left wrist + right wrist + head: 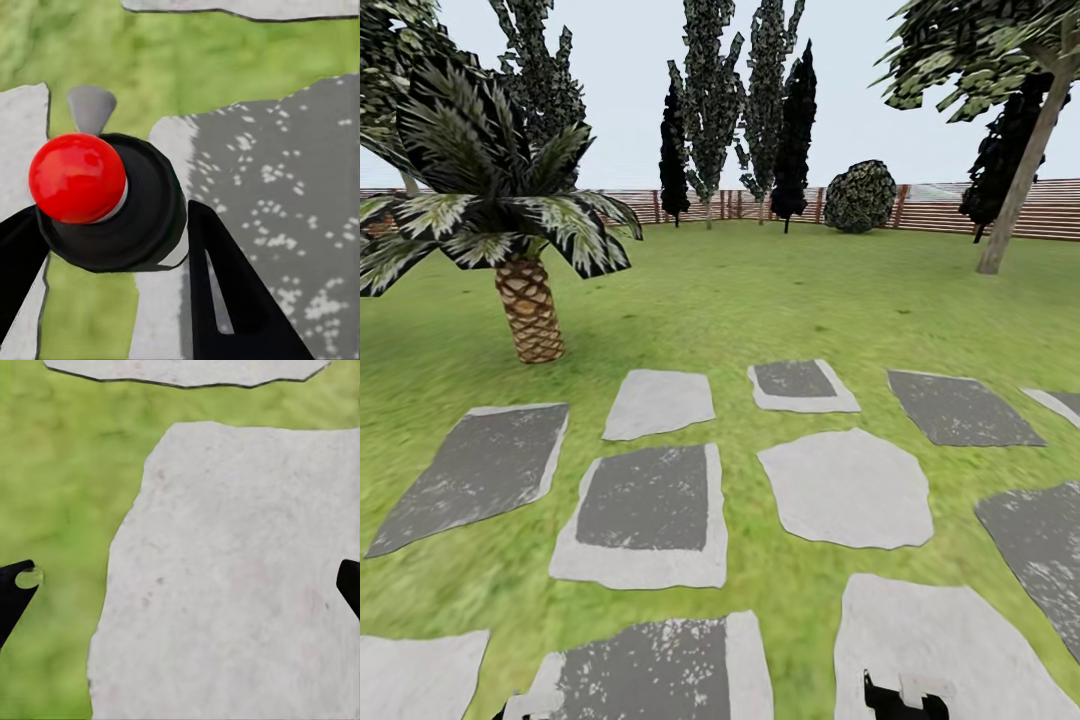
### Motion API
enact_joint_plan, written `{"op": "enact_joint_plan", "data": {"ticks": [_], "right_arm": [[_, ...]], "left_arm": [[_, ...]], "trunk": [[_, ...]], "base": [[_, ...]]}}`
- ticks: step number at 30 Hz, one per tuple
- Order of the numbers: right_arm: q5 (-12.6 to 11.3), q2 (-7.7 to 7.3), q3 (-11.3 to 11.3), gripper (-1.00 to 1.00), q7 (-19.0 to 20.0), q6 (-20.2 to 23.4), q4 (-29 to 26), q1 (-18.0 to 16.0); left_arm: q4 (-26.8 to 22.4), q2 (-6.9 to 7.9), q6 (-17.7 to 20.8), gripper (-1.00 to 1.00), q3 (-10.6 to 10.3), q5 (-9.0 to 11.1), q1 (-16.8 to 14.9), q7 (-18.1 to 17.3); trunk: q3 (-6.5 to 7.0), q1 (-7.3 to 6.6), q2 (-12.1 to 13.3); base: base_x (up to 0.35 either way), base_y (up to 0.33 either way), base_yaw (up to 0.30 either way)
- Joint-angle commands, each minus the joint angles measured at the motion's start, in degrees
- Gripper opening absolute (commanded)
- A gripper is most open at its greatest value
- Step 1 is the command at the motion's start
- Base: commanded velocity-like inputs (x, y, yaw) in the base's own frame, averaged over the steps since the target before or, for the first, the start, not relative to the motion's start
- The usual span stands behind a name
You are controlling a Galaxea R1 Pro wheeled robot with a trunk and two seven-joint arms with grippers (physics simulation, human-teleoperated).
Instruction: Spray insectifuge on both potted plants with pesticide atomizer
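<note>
The garden [740, 290] spread ahead of both claws: lawn crossed by pale and dark grey stepping stones [848, 488], a slatted wooden fence [1010, 205] far beyond, a palm [510, 230] off toward the left claw's side. Under the right claw [180, 585], spread wide, lay one pale stone [232, 585]. The left claw [112, 240] pinched a black object [142, 217] with a red ball [76, 177] and grey nozzle, possibly the atomizer.

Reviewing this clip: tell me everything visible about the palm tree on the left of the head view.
The palm tree stands upright on the lawn, left of the stepping stones. Its short, stout trunk is tan with a brown criss-cross scale pattern, slightly wider at the base. Dark green fronds with pale streaks droop outward from the crown, some cut off by the picture's left edge. Nothing touches it except the grass.
</note>
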Motion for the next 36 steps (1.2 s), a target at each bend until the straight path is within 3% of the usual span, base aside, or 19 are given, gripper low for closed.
{"op": "enact_joint_plan", "data": {"ticks": [1,18,24,36], "right_arm": [[-0.28,0.00,0.51,1.00,-0.24,-0.09,0.00,0.10],[-0.28,0.00,0.51,1.00,-0.26,-0.09,0.00,0.41],[-0.28,0.00,0.51,1.00,-0.25,-0.09,0.00,0.40],[-0.28,0.00,0.51,1.00,-0.24,-0.09,0.00,0.56]], "left_arm": [[0.07,-0.01,-0.20,-1.00,0.28,-0.61,-0.04,0.25],[-0.43,0.08,-0.22,-1.00,0.28,-0.61,-0.04,0.25],[-0.45,0.10,-2.46,-1.00,0.30,-0.66,-0.04,0.25],[-0.54,0.08,-2.66,-1.00,0.23,-0.69,-0.04,0.25]], "trunk": [[-0.05,0.02,-0.02],[-0.05,0.02,-0.02],[-0.05,0.02,-0.02],[-0.05,0.02,-0.02]], "base": [[0.340,0.000,0.000],[0.340,0.000,0.000],[0.340,0.000,0.000],[0.340,0.000,0.000]]}}
